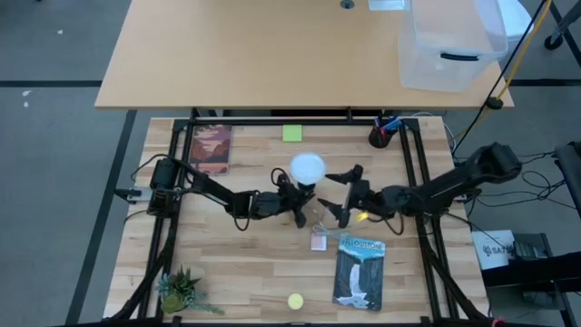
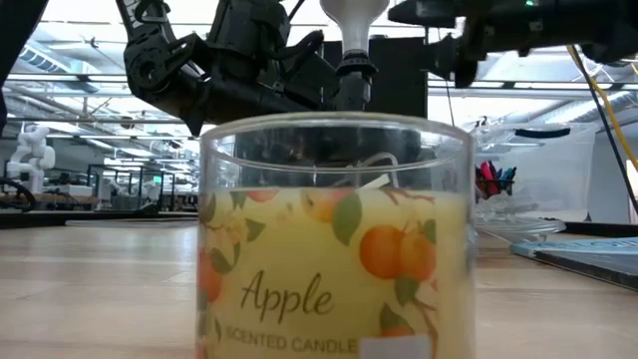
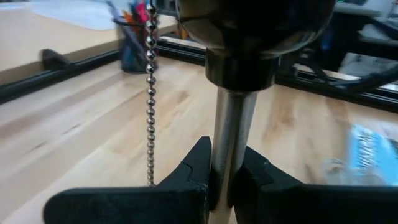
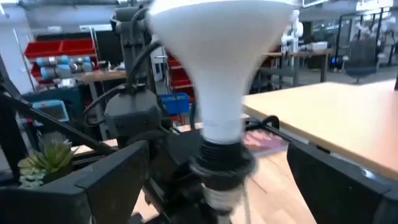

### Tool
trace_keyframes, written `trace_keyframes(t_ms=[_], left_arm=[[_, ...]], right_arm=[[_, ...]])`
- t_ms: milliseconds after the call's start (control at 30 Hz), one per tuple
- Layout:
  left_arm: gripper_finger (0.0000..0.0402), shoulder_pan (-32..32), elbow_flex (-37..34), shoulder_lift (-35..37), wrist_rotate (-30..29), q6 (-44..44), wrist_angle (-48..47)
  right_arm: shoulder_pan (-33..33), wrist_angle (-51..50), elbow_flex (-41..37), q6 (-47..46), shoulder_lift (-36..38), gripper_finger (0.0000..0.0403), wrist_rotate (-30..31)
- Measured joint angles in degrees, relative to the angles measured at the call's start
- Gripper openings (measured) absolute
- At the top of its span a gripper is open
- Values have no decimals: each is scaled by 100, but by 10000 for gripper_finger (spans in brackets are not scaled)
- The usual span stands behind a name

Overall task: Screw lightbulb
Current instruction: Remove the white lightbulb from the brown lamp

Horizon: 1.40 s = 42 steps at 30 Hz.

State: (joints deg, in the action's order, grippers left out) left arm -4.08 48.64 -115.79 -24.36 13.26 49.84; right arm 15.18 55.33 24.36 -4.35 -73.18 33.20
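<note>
candle jar (image 2: 335,239) is seen nearest in low view | metal stem (image 3: 231,146) is clamped by left gripper (image 3: 225,177) | bulb (image 1: 307,168) is seated in socket (image 4: 221,163) at mid-table | right gripper (image 1: 339,193) is held apart beside bulb

Left pincer (image 3: 221,186) clamped, right pincer (image 4: 211,180) agape.

Robotics lab: red parts bins (image 4: 53,51), workbenches (image 4: 323,109)
</note>
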Motion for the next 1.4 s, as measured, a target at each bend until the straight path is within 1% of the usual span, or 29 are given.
trace_keyframes(t_ms=[67,167,233,367,467,567,767,900,1067,1167,1333,1400], left_arm=[[31,2,0,-2,-192,-2,-23],[31,2,0,-2,-449,36,-28],[31,-8,0,-2,-633,48,-43],[31,-16,0,-9,-995,61,-55],[31,20,-1,-9,-1084,117,-75],[31,46,-4,-9,-1093,140,-89],[31,46,-4,-7,-1095,140,-98],[31,46,-4,-7,-1095,140,-109],[31,46,-4,-7,-1091,140,-121],[31,46,-4,-7,-1072,129,-141],[31,46,-4,-2,-1018,125,-188],[31,46,-4,0,-1004,125,-195]], right_arm=[[0,-11,257,232,-302,374,50],[-1,68,570,685,-679,374,547],[-6,292,688,919,-843,374,741],[-121,769,811,946,-1129,374,798],[-244,906,909,894,-1344,368,950],[-331,997,1008,784,-1564,348,876],[-424,1009,1357,880,-1887,299,850],[-475,1001,1565,995,-1983,280,863],[-578,967,1648,998,-1981,250,844],[-609,950,1648,973,-1979,220,788],[-619,907,1648,940,-1974,158,754],[-619,894,1648,945,-1974,144,752]])
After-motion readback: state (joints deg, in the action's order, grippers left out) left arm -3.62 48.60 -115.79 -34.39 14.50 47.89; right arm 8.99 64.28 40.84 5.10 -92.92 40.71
